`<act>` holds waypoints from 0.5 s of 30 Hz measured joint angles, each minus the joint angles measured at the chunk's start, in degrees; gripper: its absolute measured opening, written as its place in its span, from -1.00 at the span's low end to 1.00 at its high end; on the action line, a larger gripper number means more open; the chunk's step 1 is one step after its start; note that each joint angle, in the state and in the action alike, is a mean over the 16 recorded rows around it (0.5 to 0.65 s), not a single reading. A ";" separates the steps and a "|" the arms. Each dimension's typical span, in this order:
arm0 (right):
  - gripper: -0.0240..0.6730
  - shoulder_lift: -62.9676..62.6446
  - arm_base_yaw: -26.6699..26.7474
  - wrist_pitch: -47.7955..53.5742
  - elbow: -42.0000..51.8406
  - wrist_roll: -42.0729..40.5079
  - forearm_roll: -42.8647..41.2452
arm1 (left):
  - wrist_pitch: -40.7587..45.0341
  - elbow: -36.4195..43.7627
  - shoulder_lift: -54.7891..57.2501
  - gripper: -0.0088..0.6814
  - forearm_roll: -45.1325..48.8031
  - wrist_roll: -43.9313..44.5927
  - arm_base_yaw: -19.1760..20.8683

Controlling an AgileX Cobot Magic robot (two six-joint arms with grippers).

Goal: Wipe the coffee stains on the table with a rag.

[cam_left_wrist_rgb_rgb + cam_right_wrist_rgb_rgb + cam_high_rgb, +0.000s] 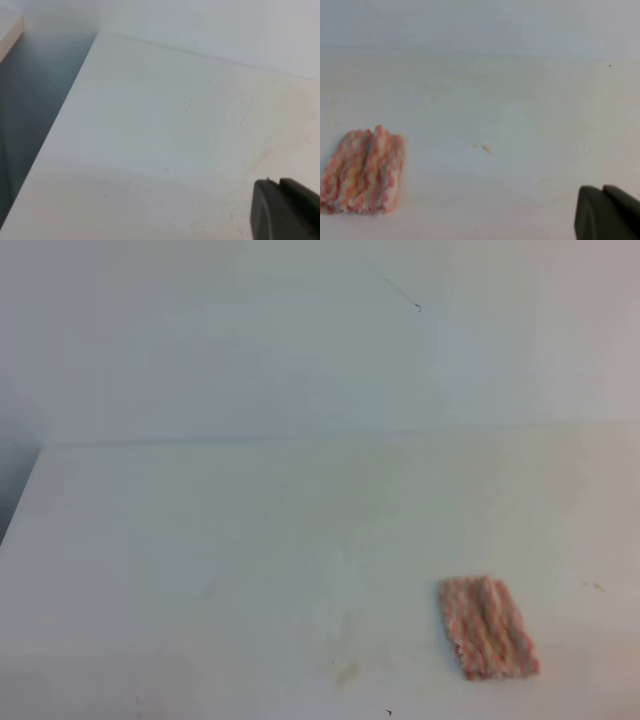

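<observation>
Right now the rag [488, 627] lies flat on the white surface [200, 540], toward the front right in the ext. high view, nothing touching it. It's pink-and-white, fuzzy, w/ ridged folds running lengthwise. A faint beige coffee smudge [346, 673] sits left of the rag, near the front edge, apart from it; very pale, hard to make out its outline. A tiny tan crumb [597, 586] lies right of the rag, also seen in the right wrist view. No arms show in the ext. high view.

Right wrist view: rag at lower left, right fingers [607, 212] just a dark corner at bottom right, well apart from the rag; can't tell if they're apart or together.

Left wrist view: left fingers [285, 209] same story, dark corner only over bare surface w/ small dark specks [166, 169]; spread can't be told.
</observation>
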 joint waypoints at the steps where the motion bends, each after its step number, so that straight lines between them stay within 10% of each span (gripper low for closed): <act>1: -0.94 0.00 0.00 0.00 0.10 0.00 0.01 | 0.00 0.00 0.00 -0.98 0.00 0.00 0.00; 15: -0.94 0.00 0.00 -0.01 0.19 0.00 0.02 | 0.22 -0.65 0.40 -0.98 0.01 -0.01 0.00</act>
